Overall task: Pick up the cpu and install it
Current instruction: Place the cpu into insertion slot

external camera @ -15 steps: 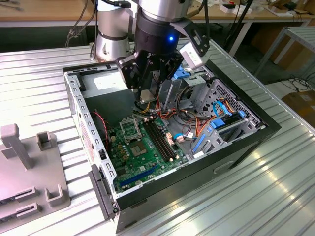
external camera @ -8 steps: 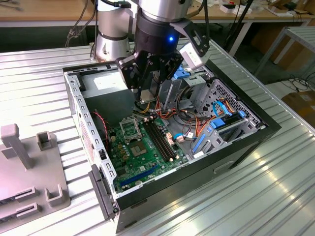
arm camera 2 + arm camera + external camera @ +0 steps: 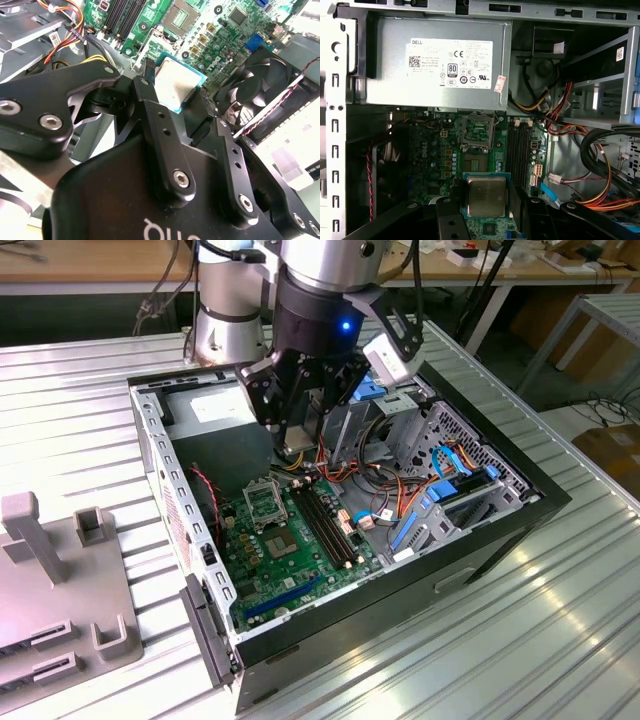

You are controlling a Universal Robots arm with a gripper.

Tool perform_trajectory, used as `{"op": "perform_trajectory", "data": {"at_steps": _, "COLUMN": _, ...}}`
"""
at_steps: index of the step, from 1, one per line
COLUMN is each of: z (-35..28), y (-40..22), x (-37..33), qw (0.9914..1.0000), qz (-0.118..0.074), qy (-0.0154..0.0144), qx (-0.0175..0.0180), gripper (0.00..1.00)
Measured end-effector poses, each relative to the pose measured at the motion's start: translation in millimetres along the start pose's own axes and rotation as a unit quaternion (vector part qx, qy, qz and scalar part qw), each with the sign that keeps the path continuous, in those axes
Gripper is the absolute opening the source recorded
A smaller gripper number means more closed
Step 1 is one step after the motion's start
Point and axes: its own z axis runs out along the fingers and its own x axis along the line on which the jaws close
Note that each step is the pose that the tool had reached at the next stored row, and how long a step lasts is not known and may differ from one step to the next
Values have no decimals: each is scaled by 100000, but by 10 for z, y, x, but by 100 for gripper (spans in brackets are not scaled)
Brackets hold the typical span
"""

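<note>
one cpu point(image 3: 485, 196) in one end effector point(image 3: 297, 440)

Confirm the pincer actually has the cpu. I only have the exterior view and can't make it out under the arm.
Observer: Yes. In both wrist views the cpu is clamped in the pincer, gripped on two opposite edges.
Operator: Socket state?
Observer: In the first wrist view the socket is empty, with its contact field exposed.
Operator: Chip orientation?
Observer: The metal lid faces the wrist cameras, with the chip's green rim showing around it.
</note>
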Motion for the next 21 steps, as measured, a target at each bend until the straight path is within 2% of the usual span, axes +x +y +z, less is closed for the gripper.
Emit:
{"op": "perform_trajectory", "data": {"at_steps": 6, "z": 70, "y": 2, "x": -1, "qw": 100000, "qz": 2, "qy": 3, "qx": 7, "gripper": 47}}
{"op": "perform_trajectory", "data": {"at_steps": 21, "z": 96, "y": 3, "x": 19, "qw": 100000, "qz": -6, "qy": 6, "qx": 4, "gripper": 47}}
